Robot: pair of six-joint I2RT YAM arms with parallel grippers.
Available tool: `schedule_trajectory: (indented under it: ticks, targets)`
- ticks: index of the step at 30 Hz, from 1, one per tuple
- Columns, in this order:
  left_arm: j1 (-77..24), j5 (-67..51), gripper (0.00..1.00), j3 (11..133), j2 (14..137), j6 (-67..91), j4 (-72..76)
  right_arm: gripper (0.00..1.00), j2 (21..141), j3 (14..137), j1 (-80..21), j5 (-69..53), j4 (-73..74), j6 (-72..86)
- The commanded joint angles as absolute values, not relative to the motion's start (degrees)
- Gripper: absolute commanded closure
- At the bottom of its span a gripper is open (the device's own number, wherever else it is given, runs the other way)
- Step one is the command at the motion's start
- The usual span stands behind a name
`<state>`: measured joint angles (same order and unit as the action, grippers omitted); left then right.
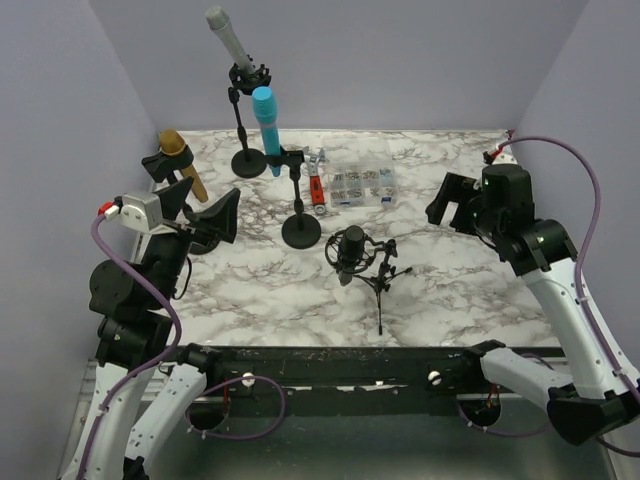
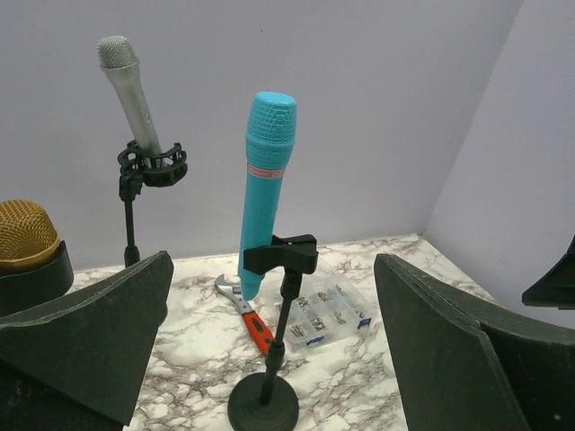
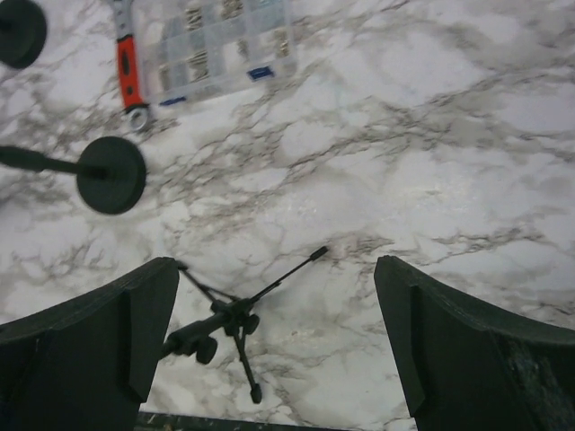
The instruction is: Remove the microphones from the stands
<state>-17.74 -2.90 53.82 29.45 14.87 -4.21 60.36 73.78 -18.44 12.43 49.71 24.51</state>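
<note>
A turquoise microphone (image 1: 267, 128) (image 2: 267, 180) stands upright in the black clip (image 2: 281, 254) of a round-based stand (image 1: 301, 232) (image 2: 262, 404). My left gripper (image 1: 203, 207) (image 2: 274, 278) is open, level with that stand and short of it, with nothing between its fingers (image 2: 90, 332). A grey microphone (image 1: 228, 35) (image 2: 130, 90) sits tilted in a taller stand behind. A gold microphone (image 1: 183, 160) (image 2: 22, 235) is at the left. A black studio microphone (image 1: 350, 250) rests on a small tripod (image 1: 381, 285) (image 3: 235, 314). My right gripper (image 1: 452, 208) (image 3: 276, 269) hangs open above the table, empty.
A red-handled wrench (image 1: 317, 185) (image 2: 250, 314) (image 3: 128, 72) and a clear parts box (image 1: 362, 185) (image 2: 328, 314) (image 3: 211, 40) lie behind the turquoise microphone's stand. Purple-grey walls close the back and both sides. The marble table (image 1: 470, 290) ends at a black rail near the arm bases.
</note>
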Motion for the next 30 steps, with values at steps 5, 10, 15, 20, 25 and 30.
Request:
schedule_trajectory:
  ticks: [5,10,15,20,25,30]
  targets:
    - [-17.9,-5.6,0.02,52.6,29.4,16.5,-2.0,0.0,50.2,65.5,-18.7,-24.0,33.7,23.4]
    - [-18.3,-5.9,0.01,52.1,29.7,17.0,-1.8,0.0,48.7,67.2,-18.7,-24.6,33.8,20.3]
    - [-18.4,-6.6,0.01,52.3,30.8,17.8,-1.9,0.0,50.5,69.1,-19.0,-25.5,35.0,19.9]
    - [-18.4,-6.8,0.02,52.2,31.9,18.4,-1.8,0.02,50.9,68.4,-20.9,-25.2,32.8,21.9]
    - [-18.4,-7.1,0.02,52.3,33.2,18.9,-2.1,0.02,51.7,69.1,-27.2,-18.7,33.0,21.1]
    - [-18.4,-7.5,0.03,53.3,35.0,18.9,-3.5,0.02,53.9,70.9,-33.6,-13.9,33.1,20.2]
